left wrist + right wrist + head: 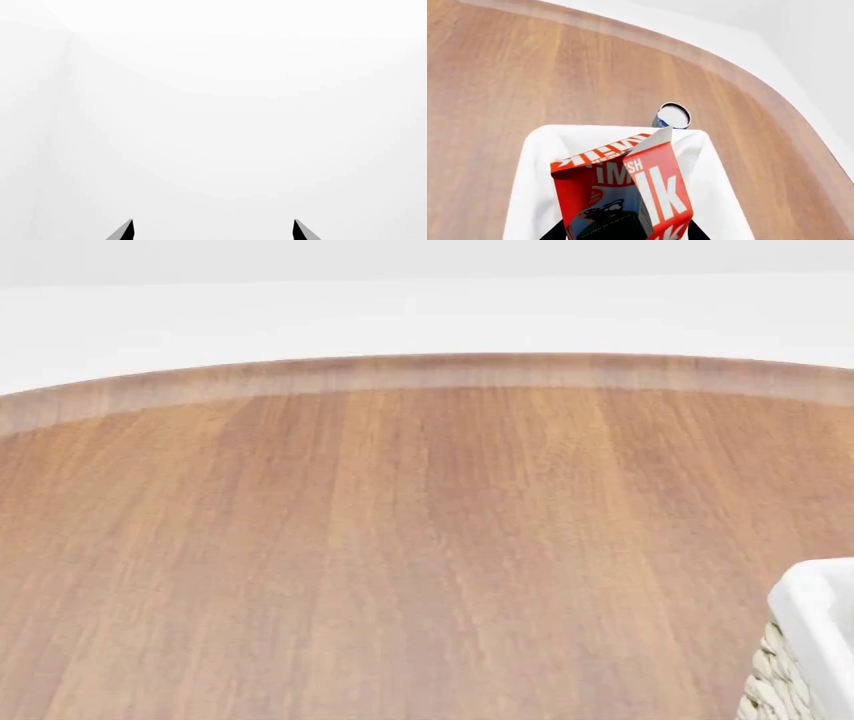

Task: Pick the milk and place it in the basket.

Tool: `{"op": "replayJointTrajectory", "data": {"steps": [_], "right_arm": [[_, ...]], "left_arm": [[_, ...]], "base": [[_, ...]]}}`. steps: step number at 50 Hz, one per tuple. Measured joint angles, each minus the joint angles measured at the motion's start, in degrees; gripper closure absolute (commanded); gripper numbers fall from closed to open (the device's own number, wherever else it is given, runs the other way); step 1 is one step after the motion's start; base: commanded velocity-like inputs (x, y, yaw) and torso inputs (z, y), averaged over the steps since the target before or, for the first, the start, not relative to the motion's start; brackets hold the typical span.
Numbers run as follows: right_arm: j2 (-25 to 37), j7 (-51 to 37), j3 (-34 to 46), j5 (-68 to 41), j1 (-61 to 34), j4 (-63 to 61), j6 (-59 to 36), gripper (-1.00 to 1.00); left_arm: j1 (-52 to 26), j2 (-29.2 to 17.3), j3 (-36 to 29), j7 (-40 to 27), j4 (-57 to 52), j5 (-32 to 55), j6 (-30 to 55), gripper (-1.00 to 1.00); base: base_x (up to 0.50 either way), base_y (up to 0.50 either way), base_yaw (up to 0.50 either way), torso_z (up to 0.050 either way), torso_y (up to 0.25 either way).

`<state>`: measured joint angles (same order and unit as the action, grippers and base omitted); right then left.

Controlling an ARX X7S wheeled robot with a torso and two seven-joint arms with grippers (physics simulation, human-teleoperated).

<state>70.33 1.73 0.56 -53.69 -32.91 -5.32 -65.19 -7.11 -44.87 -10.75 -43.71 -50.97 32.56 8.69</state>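
In the right wrist view the milk (pixel 627 190), a carton with a red top, white lettering and a cow picture, sits between my right gripper's (pixel 624 234) black fingers. The gripper is shut on it. The carton hangs over the white-lined opening of the basket (pixel 534 150). In the head view only a corner of the basket (pixel 817 610) shows at the lower right, with white liner over cream wicker. My left gripper (pixel 213 231) is open and empty, facing a plain white surface. Neither gripper shows in the head view.
The round wooden table (pixel 400 540) has its curved far edge against a white floor and wall. A small white-and-blue container (pixel 672 116) stands on the table just beyond the basket's far rim.
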Motion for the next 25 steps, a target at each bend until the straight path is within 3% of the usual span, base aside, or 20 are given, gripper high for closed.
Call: {"op": "replayJointTrajectory", "data": {"steps": [25], "right_arm": [[-1.1, -1.6, -1.4, 0.4, -0.4, 0.3, 1.5, 1.00]], "left_arm": [[0.3, -0.1, 0.0, -0.1, 0.1, -0.1, -0.3, -1.00]], "base": [[0.00, 0.00, 0.00, 0.000, 0.001]]}}
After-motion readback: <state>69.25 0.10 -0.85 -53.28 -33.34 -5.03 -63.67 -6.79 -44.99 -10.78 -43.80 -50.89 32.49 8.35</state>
